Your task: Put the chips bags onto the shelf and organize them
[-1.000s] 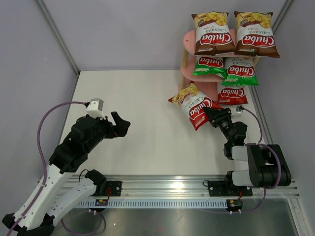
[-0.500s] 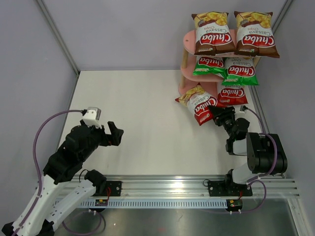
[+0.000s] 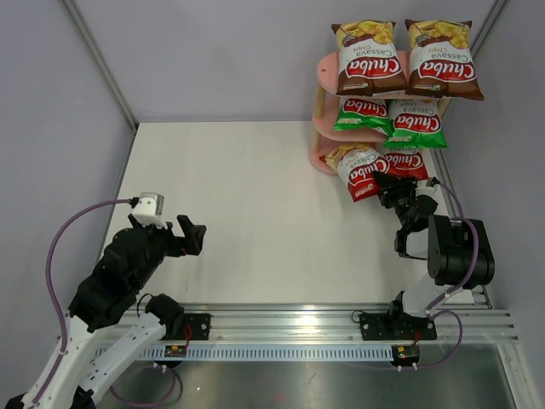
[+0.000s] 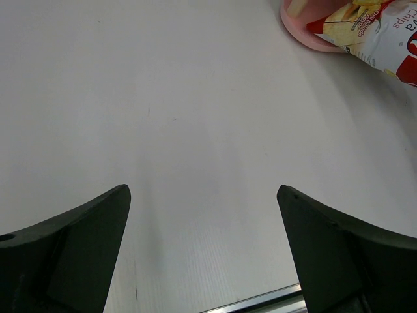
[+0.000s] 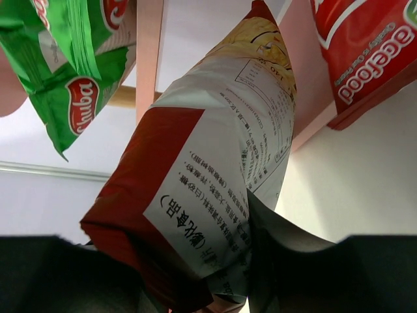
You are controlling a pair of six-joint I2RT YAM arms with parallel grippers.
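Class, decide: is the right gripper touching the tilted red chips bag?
Touching. Right wrist view: the right gripper has its fingers clamped on the red bag.

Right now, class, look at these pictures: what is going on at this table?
The right gripper is shut on a red chips bag, holding it tilted at the bottom tier of the pink shelf, beside the other red bag already there. Two brown bags sit on the top tier and two green bags on the middle one. The left gripper hangs open over the table, holding nothing.
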